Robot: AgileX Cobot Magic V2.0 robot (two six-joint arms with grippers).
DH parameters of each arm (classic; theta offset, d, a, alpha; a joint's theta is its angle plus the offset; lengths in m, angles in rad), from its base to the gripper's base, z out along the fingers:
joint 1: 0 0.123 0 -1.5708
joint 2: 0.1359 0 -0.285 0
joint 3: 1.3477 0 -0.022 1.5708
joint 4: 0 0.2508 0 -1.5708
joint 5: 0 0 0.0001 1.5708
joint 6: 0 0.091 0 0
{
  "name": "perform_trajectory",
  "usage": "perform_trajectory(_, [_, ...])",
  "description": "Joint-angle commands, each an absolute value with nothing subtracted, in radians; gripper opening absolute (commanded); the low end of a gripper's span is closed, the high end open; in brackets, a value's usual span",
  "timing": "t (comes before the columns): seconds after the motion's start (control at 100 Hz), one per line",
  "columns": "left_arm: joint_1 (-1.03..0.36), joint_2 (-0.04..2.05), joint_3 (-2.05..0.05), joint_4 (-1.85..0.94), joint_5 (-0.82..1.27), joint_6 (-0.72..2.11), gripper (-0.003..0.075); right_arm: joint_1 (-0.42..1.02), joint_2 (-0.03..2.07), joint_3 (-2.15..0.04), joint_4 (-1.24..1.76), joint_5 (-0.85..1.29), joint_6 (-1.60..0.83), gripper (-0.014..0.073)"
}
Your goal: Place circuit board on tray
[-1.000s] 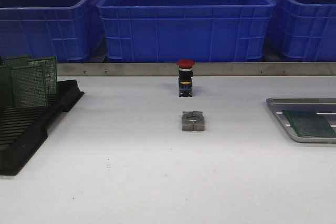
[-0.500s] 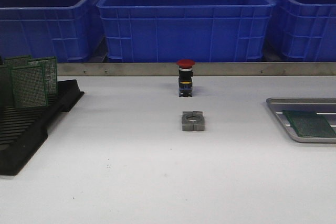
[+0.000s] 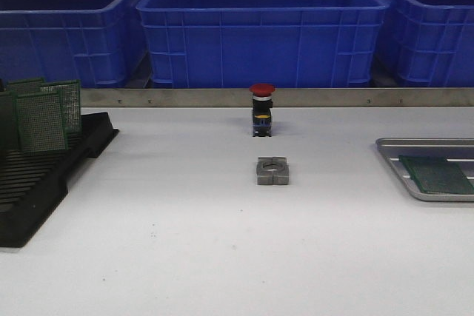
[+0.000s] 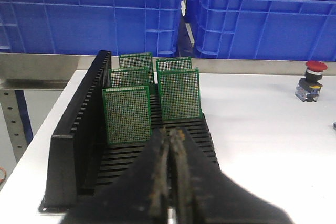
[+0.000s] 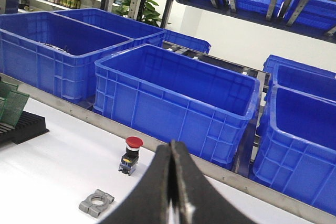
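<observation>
A silver-grey metal tray (image 3: 392,155) lies at the table's right edge with one green circuit board (image 3: 437,175) flat in it. Several more green circuit boards (image 3: 42,120) stand upright in a black slotted rack (image 3: 44,175) at the left; they also show in the left wrist view (image 4: 127,115). My left gripper (image 4: 170,132) is shut and empty, held well back from the rack's boards. My right gripper (image 5: 171,148) is shut and empty, held above the table. Neither arm shows in the front view.
A red-capped push button (image 3: 261,109) stands mid-table, with a grey metal clamp block (image 3: 272,170) in front of it. Large blue plastic bins (image 3: 259,27) line the back behind a metal rail (image 3: 296,97).
</observation>
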State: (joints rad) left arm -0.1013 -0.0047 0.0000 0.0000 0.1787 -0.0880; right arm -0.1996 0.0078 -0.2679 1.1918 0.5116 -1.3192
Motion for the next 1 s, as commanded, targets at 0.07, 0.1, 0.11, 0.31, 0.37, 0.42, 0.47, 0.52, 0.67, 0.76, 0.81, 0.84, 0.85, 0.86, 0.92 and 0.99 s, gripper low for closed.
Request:
perform_trajectory(0.07, [-0.098,-0.036,0.048,0.000,0.107,-0.098,-0.0020,-0.198,0.020,-0.283,1.231,0.315,-1.326,-0.0113])
perform_trajectory(0.1, [-0.098,-0.036,0.048,0.000,0.107,-0.098,-0.0020,-0.198,0.020,-0.277,1.224,0.279,-1.326,-0.0113])
perform_trajectory(0.11, [-0.098,-0.036,0.048,0.000,0.107,-0.098,-0.0020,-0.198,0.020,-0.275,1.222,0.270,-1.325,-0.0113])
perform_trajectory(0.31, [-0.098,-0.036,0.048,0.000,0.107,-0.098,-0.0020,-0.148,0.023,-0.250,0.835,0.116,-1.000,-0.0113])
perform_trajectory(0.37, [-0.098,-0.036,0.048,0.000,0.107,-0.098,-0.0020,-0.132,0.023,-0.241,0.598,0.084,-0.736,-0.0113])
perform_trajectory(0.42, [-0.098,-0.036,0.048,0.000,0.107,-0.098,-0.0020,-0.121,0.023,-0.222,0.358,0.040,-0.527,-0.0113])
perform_trajectory(0.47, [-0.098,-0.036,0.048,0.000,0.107,-0.098,-0.0020,-0.119,0.021,-0.187,0.176,-0.010,-0.334,-0.0113])
perform_trajectory(0.52, [-0.098,-0.036,0.048,0.000,0.107,-0.098,-0.0020,-0.119,0.012,-0.141,0.033,-0.074,-0.164,-0.0113])
perform_trajectory(0.67, [-0.098,-0.036,0.048,0.000,0.105,-0.098,-0.0020,-0.118,-0.038,0.020,-0.109,-0.214,0.054,-0.0113])
perform_trajectory(0.76, [-0.098,-0.036,0.048,0.000,0.105,-0.098,-0.0020,-0.101,-0.038,0.017,-0.112,-0.123,0.052,-0.0113])
perform_trajectory(0.81, [-0.098,-0.036,0.048,0.000,0.105,-0.098,-0.0020,-0.087,-0.038,0.017,-0.112,-0.122,0.040,-0.0113])
perform_trajectory(0.84, [-0.098,-0.036,0.048,0.000,0.105,-0.098,-0.0020,-0.076,-0.038,0.017,-0.112,-0.122,0.039,-0.0113])
perform_trajectory(0.85, [-0.098,-0.036,0.048,0.000,0.105,-0.098,-0.0020,-0.073,-0.038,0.017,-0.112,-0.122,0.039,-0.0113])
perform_trajectory(0.86, [-0.098,-0.036,0.048,0.000,0.105,-0.098,-0.0020,-0.071,-0.038,0.017,-0.112,-0.122,0.039,-0.0113])
perform_trajectory(0.92, [-0.096,-0.036,0.048,0.000,0.105,-0.098,-0.0020,-0.050,-0.038,0.017,-0.112,-0.122,0.039,-0.0113])
perform_trajectory(0.99, [-0.096,-0.036,0.048,0.000,0.105,-0.098,-0.0020,-0.040,-0.038,0.017,-0.112,-0.121,0.039,-0.0113])
